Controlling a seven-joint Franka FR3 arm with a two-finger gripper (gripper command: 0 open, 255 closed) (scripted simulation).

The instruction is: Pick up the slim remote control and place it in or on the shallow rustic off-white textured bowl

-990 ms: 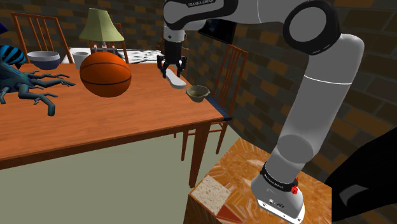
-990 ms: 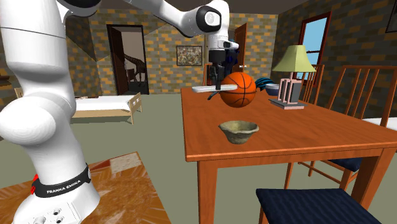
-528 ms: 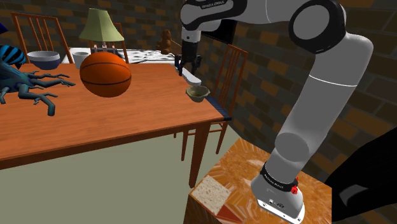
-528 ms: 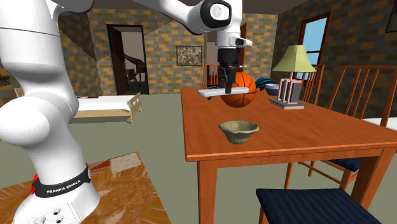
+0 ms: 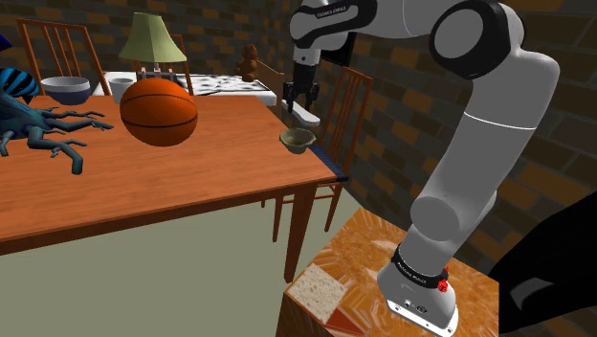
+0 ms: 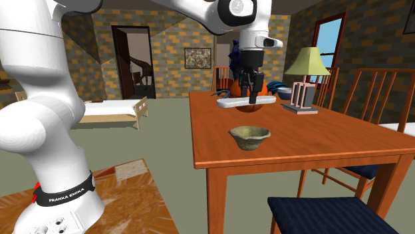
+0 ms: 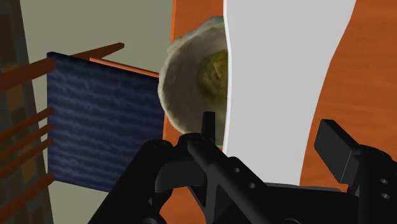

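Remote control (image 6: 245,102): white and slim, up in the air, lying level and crosswise over the wooden table (image 6: 216,156), touching nothing but the fingers.
Gripper (image 6: 250,93): pointing straight down, black fingers clamped on the remote's middle, 1 on each long side. In the wrist view the gripper (image 7: 270,130) has the pale remote (image 7: 280,76) squeezed between them.
Bowl (image 6: 249,137): shallow, off-white, rough-skinned, with a yellowish hollow and nothing in it. It sits on the table below the remote and a little nearer in the second exterior view. From the wrist camera, part of the bowl (image 7: 191,89) peeks out past 1 side of the remote, so the load isn't centred yet.
Step in hand: the carry. The lift looks done and the release is not yet made; I'd call it well past halfway.
Next move: slide across until the remote sits over the hollow, come down close, then let go. The remote looks longer than the bowl is wide, so expect it to rest across the rim.
Edges: the bowl (image 5: 298,140) stands close to the table's edge at the shoulder view's right, with a blue chair seat (image 7: 102,133) just beyond. A drop from height could tip the remote off.
Open room: bare wood all round the bowl. The basketball (image 5: 159,111) and lamp (image 6: 307,61) are far back, well apart from it.
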